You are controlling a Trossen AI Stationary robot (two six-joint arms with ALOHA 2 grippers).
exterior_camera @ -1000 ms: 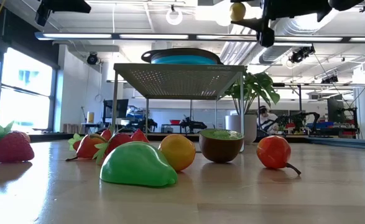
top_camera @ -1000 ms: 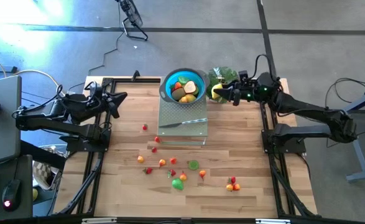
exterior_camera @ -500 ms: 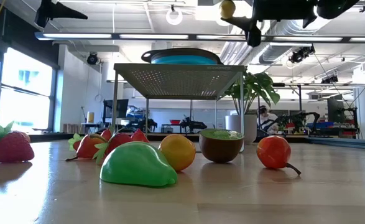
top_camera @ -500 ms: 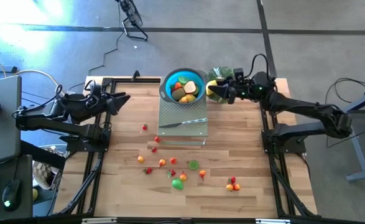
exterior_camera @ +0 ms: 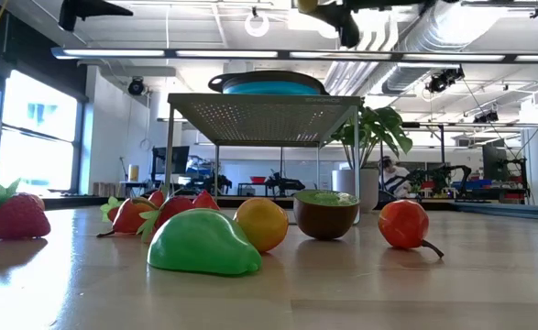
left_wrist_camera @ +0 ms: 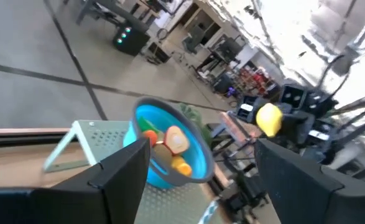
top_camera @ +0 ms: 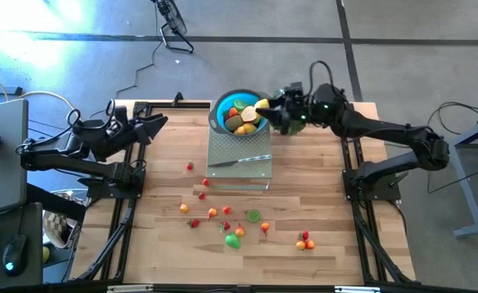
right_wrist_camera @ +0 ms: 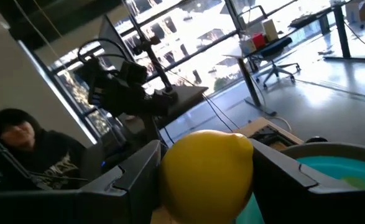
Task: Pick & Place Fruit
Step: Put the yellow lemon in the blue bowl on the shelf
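A yellow lemon (top_camera: 262,105) hangs above the right rim of the blue bowl (top_camera: 219,106), with my right gripper (top_camera: 268,108) shut on it. The bowl holds several fruits and stands on a perforated metal stand (top_camera: 230,146) at the table's far middle. More small fruits (top_camera: 234,241) lie loose on the near half of the table. In the low view these show as a green one (exterior_camera: 203,243), an orange one (exterior_camera: 261,223) and strawberries (exterior_camera: 12,213). My left gripper (top_camera: 153,124) stands open at the far left, pointing level toward the bowl and holding nothing. My right gripper pinches the lemon across its middle (right_wrist_camera: 207,165), one finger (right_wrist_camera: 132,180) on each of two opposite sides. The fingers lie level and come from the table's right. The lemon is lifted clear, above the bowl's rim.
A slim silver knife (top_camera: 240,160) lies across the stand in front of the bowl. A leafy green plant (top_camera: 291,96) stands behind my right gripper at the far edge. A person (right_wrist_camera: 20,149) sits beyond the table. Bare wood stretches between the stand and the loose fruits.
My right gripper has carried the lemon toward the table's left, from beside the plant to over the bowl's right rim, rising a little and rolling. My left gripper has stayed in place, rolled about its own axis and opened.
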